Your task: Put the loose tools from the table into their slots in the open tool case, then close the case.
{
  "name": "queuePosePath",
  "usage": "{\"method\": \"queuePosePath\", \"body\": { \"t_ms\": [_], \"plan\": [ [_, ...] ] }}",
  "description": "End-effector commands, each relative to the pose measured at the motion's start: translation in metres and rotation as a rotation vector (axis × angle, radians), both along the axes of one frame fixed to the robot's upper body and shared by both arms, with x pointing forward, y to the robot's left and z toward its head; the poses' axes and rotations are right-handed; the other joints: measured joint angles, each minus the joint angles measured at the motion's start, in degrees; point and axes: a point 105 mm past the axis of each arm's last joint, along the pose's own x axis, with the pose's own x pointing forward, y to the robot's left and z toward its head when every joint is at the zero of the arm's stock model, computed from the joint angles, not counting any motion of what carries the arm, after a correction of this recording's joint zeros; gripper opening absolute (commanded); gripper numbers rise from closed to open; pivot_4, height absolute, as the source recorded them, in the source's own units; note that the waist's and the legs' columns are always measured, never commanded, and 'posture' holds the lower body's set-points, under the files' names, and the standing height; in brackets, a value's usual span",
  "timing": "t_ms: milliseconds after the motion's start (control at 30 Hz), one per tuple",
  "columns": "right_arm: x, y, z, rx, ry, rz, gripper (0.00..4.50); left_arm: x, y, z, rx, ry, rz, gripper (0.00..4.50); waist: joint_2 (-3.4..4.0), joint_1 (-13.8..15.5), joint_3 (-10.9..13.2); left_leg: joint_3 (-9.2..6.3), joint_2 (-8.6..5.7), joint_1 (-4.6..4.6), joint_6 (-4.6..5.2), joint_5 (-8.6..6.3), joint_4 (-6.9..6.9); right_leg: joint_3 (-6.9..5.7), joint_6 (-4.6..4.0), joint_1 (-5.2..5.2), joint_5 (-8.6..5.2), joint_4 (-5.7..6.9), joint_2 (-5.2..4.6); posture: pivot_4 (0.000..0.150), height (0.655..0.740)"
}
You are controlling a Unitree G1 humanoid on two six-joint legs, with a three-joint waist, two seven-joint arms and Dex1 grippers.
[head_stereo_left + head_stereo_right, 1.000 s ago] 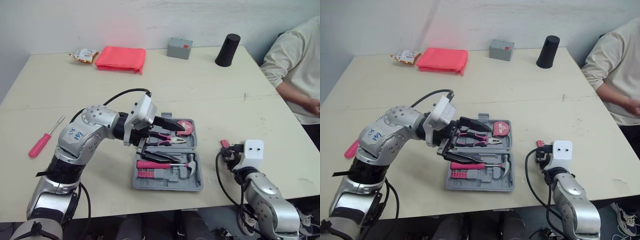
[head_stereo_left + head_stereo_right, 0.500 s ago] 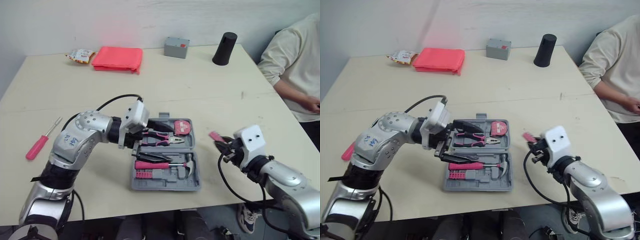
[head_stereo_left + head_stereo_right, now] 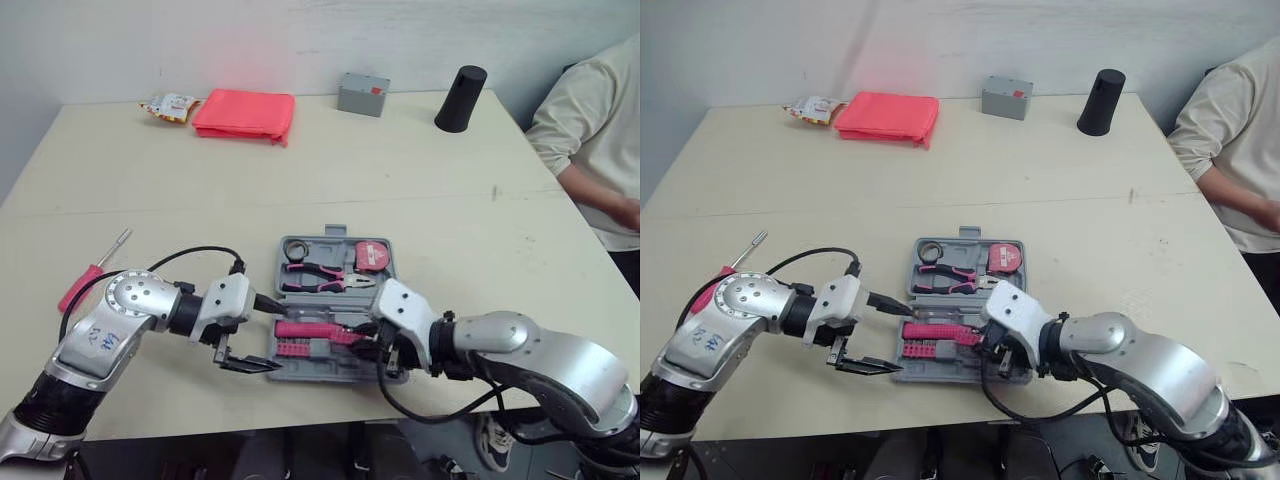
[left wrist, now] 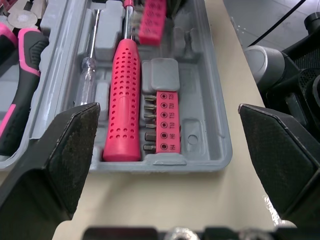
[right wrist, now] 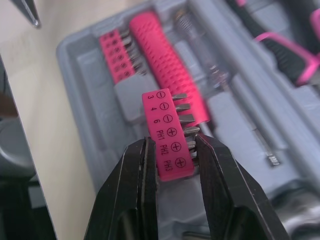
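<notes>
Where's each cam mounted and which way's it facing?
Left eye view: head, facing forward and down over the table and tool case; both arms show.
Right eye view: same head, same scene.
Left wrist view: along the open left pincer at the case's pink hammer.
Right wrist view: along the right pincer, shut on a bit holder.
Both wrist views share the hammer.

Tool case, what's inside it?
Pliers, tape measure, pink hammer and a bit strip in slots. The right gripper, holding a second bit strip, hides the right end.
</notes>
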Motion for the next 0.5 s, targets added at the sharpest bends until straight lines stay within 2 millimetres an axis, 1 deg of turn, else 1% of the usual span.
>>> {"method": "queuePosePath", "body": {
  "t_ms": [33, 100, 200, 400, 500],
  "plan": [
    [-0.002, 0.007, 0.002, -0.012, -0.026, 0.033, 0.78, -0.003, -0.006, 0.007, -0.002, -0.055, -0.037, 4.50, 0.00, -0.04, 0.00, 0.01, 0.00, 0.01, 0.00, 0.00, 0.00, -0.01, 0.00, 0.00, 0.00, 0.02, -0.01, 0.150, 0.7400],
    [0.000, 0.006, -0.001, -0.049, -0.036, 0.041, 0.78, -0.002, -0.009, 0.008, -0.006, -0.060, -0.042, 4.50, 0.00, -0.09, 0.00, 0.01, -0.01, 0.03, 0.00, 0.00, 0.00, -0.05, 0.00, 0.00, 0.01, 0.05, -0.01, 0.150, 0.7400],
    [0.003, -0.002, -0.006, -0.117, -0.061, 0.041, 0.78, 0.000, -0.011, 0.010, -0.014, -0.068, -0.043, 4.50, 0.00, -0.08, 0.00, 0.01, 0.00, 0.05, 0.00, 0.00, 0.00, -0.09, 0.00, 0.00, 0.01, 0.07, 0.03, 0.150, 0.7400],
    [0.003, -0.008, -0.004, -0.123, -0.064, 0.050, 0.78, 0.001, -0.015, 0.013, -0.027, -0.076, -0.050, 4.50, 0.00, -0.06, 0.00, 0.03, 0.01, 0.04, -0.01, 0.00, 0.01, -0.10, 0.00, 0.01, 0.01, 0.05, 0.10, 0.150, 0.7400],
    [0.001, -0.007, -0.006, -0.119, -0.057, 0.067, 0.78, 0.003, -0.017, 0.015, -0.032, -0.083, -0.048, 4.50, 0.00, -0.05, 0.00, 0.01, 0.02, 0.04, -0.01, 0.00, 0.01, -0.10, 0.00, 0.01, 0.01, 0.06, 0.11, 0.150, 0.7400]
  ]
}}
